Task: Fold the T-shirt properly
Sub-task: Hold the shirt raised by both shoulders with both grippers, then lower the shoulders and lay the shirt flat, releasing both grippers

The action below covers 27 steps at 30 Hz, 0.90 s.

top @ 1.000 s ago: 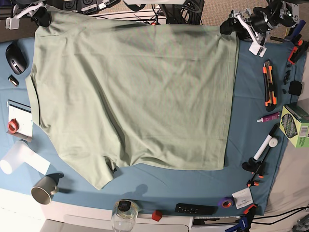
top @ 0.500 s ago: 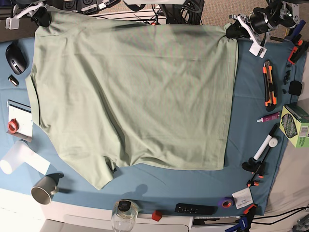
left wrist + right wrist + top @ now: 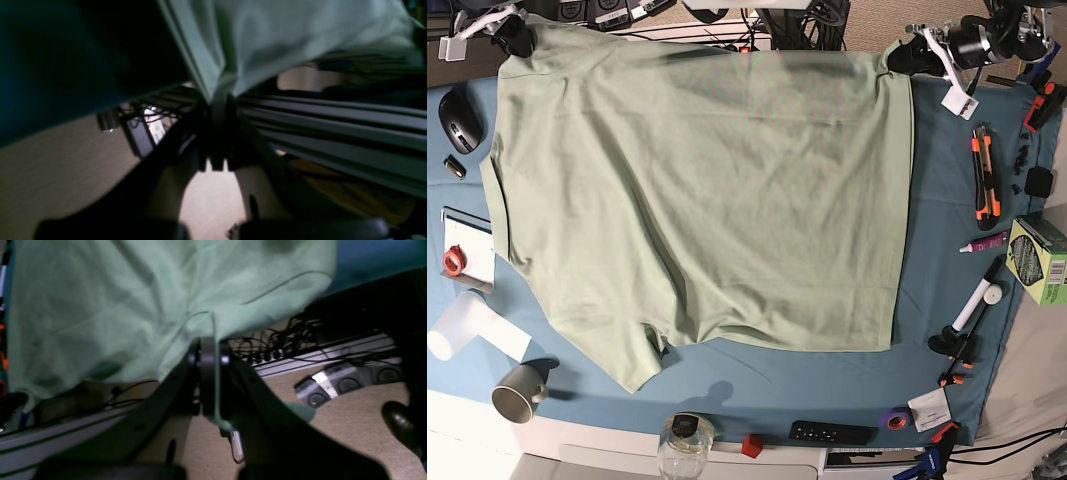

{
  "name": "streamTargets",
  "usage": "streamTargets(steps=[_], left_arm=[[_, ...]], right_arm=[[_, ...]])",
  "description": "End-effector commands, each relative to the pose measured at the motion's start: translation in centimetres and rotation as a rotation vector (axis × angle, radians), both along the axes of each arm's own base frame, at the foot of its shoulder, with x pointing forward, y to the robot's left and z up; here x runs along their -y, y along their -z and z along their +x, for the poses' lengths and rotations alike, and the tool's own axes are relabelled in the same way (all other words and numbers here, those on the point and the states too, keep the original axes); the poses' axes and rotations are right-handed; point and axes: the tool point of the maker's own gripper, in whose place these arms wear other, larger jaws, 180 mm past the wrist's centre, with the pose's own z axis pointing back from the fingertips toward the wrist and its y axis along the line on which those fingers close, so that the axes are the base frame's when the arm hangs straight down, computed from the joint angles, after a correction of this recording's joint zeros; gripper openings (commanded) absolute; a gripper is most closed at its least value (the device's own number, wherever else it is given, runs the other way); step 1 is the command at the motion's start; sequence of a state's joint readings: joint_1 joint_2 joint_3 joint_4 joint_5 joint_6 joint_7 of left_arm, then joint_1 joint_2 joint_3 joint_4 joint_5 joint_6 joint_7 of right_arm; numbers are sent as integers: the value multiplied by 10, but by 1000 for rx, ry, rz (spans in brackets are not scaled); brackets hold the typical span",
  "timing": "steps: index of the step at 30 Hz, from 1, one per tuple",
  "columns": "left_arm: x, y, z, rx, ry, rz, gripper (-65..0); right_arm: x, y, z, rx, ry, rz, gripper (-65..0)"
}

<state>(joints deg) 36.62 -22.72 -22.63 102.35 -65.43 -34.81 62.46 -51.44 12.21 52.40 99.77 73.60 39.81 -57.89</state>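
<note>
The pale sage-green T-shirt [image 3: 697,190] lies spread over the teal table cloth [image 3: 942,240], its far edge hanging past the back of the table. My left gripper [image 3: 903,57] is shut on the shirt's far right corner; in the left wrist view [image 3: 218,95] the cloth is pinched between the jaws. My right gripper [image 3: 515,36] is shut on the far left corner; in the right wrist view [image 3: 210,340] a fold of shirt [image 3: 116,306] runs between the jaws. A sleeve [image 3: 632,355] points toward the near edge.
A black mouse [image 3: 459,120], tape roll [image 3: 452,262], white bottle [image 3: 462,325] and mug [image 3: 517,392] lie left. An orange knife [image 3: 985,175], marker [image 3: 979,300], green box [image 3: 1039,258] and clamps sit right. A jar [image 3: 685,445] and remote [image 3: 832,433] line the near edge.
My left gripper has closed on the shirt's far right corner. The right gripper holds still.
</note>
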Motion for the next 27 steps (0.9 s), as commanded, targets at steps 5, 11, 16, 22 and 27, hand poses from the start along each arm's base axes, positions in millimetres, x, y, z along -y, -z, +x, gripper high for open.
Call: streamTargets(steps=[5,11,16,22,27], left_arm=[[8,-19,2,44,32,-91,-650],[8,-24,17,85,30,-93,-650],[3,-27,42,146,19,-51,-650],[-12,-27,78,209,-44,45,-650],[-24,-32,107,279,-88,117,-650]], right_arm=[[1,-16,8,60,0,13,-650],[-13,-36,33,132,-80,-53,-650],[-20,-48,64,224,-98,-146,-650],[-12,-50,94,302,-48,-226,-650],[-7,-51,125,368,-20,-273,-650]])
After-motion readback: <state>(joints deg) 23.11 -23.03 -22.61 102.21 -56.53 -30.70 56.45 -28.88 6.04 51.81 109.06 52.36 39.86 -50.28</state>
